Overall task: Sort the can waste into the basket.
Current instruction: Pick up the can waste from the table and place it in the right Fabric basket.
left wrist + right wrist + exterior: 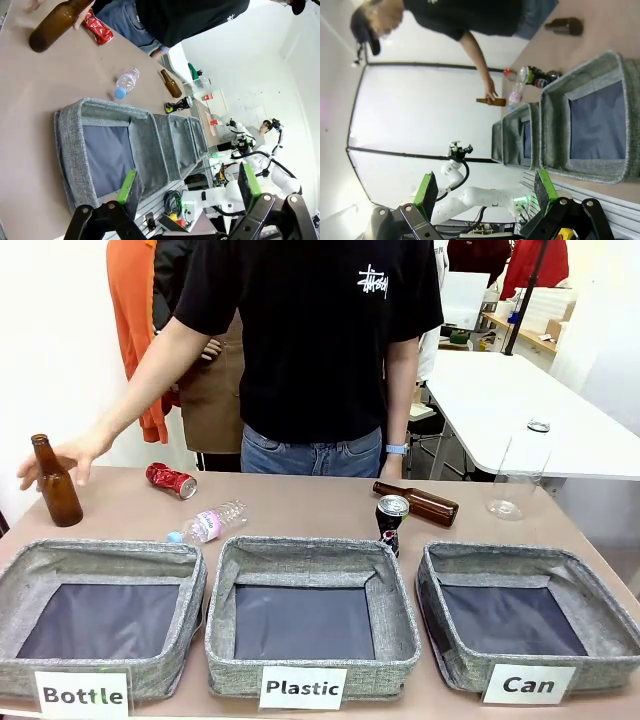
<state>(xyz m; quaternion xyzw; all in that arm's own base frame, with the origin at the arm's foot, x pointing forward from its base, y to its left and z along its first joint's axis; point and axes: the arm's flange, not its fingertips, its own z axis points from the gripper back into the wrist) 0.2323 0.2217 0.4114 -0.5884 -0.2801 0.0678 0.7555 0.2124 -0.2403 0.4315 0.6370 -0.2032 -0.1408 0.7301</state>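
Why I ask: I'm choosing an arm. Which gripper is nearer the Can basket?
Right. The right gripper hangs open just in front of the Can basket; the left gripper hangs open in front of the Bottle basket, at the row's far end from it.

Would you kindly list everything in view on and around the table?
Bottle bin: one, grey, near left.
Plastic bin: one, grey, near centre.
Can bin: one, grey, near right.
brown glass bottles: two; upright far left, lying right of centre.
clear plastic bottles: two; lying behind Bottle bin, upright far right.
red can: one, crushed, far left.
black can: one, upright, behind Plastic bin.
table: one, brown.
person: one, black shirt, far side; hand beside upright bottle.
left gripper, right gripper: green pads, both open, empty.
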